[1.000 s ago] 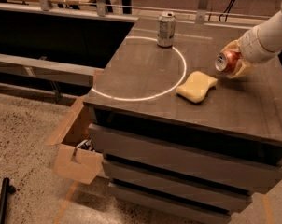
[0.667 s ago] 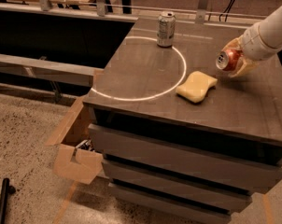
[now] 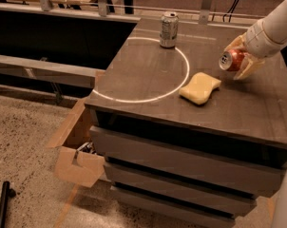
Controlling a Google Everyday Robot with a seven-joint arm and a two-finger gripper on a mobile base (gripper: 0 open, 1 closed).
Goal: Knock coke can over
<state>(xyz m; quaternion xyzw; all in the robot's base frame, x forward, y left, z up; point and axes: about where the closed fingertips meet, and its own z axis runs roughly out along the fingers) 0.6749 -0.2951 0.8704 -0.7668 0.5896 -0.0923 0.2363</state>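
Observation:
The coke can (image 3: pixel 232 60) is red with a silver top. It is tipped on its side, top facing left, just above the dark tabletop (image 3: pixel 148 80) at the right. My gripper (image 3: pixel 242 59) comes in from the upper right, and its pale yellow fingers (image 3: pixel 248 67) are opening around the can's body, one above and one below it.
A silver-grey can (image 3: pixel 169 30) stands upright at the back of the table on a white painted circle. A yellow sponge (image 3: pixel 200 88) lies just left of and below the gripper. An open cardboard box (image 3: pixel 77 148) sits on the floor at the left of the drawer cabinet.
The gripper and the can have stayed in almost the same place; the can remains tilted on its side between the fingers.

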